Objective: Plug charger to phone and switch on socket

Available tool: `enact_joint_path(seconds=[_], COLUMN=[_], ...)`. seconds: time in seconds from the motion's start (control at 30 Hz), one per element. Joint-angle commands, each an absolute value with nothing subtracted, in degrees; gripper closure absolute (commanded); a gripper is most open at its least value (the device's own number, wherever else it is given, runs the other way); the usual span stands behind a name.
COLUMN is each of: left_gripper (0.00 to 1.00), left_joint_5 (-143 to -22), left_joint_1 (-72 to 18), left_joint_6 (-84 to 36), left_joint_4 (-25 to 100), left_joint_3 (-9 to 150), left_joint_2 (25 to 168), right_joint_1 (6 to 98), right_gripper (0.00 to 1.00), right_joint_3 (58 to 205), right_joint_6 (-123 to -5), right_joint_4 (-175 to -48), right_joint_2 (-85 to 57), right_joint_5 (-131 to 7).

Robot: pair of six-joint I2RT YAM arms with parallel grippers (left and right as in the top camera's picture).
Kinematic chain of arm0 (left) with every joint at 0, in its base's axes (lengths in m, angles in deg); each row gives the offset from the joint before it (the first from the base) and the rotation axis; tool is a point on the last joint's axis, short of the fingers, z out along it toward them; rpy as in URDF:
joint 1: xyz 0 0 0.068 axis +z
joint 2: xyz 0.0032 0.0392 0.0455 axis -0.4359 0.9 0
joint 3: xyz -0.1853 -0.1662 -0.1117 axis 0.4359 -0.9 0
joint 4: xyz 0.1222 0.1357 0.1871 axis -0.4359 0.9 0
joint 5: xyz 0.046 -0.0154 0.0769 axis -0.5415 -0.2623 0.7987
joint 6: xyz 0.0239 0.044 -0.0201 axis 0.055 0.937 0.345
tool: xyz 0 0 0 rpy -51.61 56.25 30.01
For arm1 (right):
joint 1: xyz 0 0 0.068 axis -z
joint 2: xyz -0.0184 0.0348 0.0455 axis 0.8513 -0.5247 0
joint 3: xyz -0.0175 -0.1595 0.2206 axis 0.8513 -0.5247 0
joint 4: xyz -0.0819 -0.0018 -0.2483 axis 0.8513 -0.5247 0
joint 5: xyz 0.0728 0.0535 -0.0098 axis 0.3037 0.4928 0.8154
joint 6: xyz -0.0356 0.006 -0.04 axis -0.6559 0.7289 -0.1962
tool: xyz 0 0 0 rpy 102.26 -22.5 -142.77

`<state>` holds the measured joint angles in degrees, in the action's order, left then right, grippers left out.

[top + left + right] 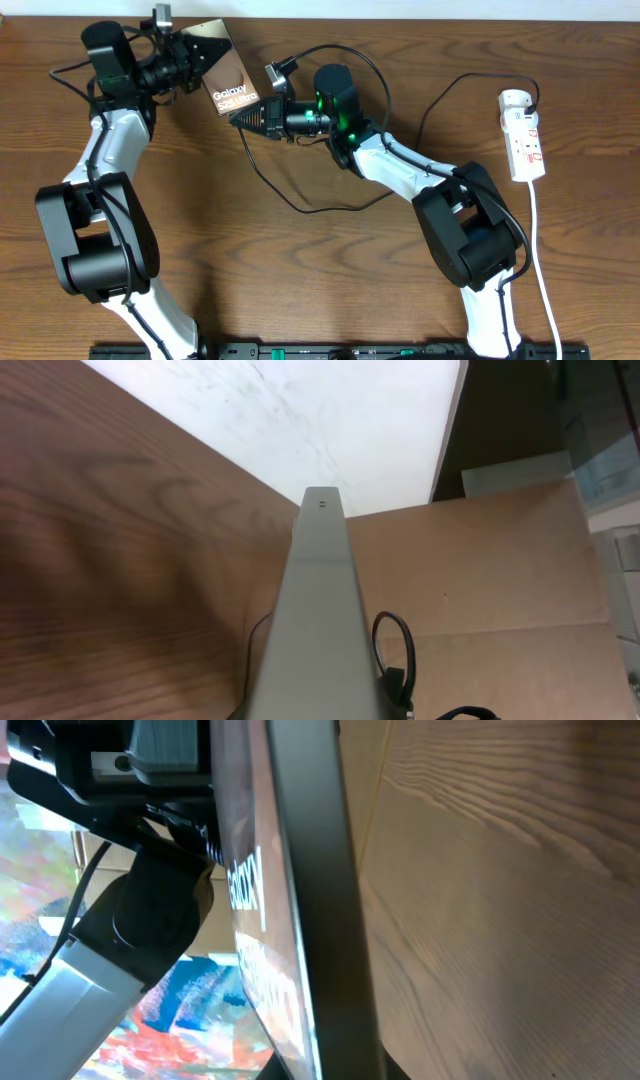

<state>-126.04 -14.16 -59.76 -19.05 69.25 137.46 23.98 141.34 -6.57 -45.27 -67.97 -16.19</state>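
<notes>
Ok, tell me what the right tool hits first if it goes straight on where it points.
The phone. The right tool points at its lower end, and the phone's edge fills the right wrist view close ahead, though the gap is hard to judge.

A brown wooden table [300, 290] bears the white socket [525, 135] and the looping black charger [330, 209].

Bronze phone [224, 72] stands tilted, black charger [310, 211] looped nearby, white socket [523, 135] apart.
</notes>
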Motion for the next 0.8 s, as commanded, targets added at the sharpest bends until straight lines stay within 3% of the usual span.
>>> enact_joint_path(seconds=[0.0, 0.77], left_gripper=[0.93, 0.93], left_joint_5=[-130.2, -125.7], left_joint_1=[-14.4, -10.5], left_joint_6=[-60.3, -60.1], left_joint_4=[-19.1, -20.6], left_joint_3=[69.7, 69.7], left_joint_2=[137.3, 137.3], right_joint_1=[24.6, 23.6], right_gripper=[0.99, 0.99], right_joint_3=[141.8, 141.8], right_joint_6=[-6.5, -6.6], right_joint_4=[-44.7, -44.7], right_joint_2=[-68.1, -68.1], right_joint_5=[-20.9, -15.7])
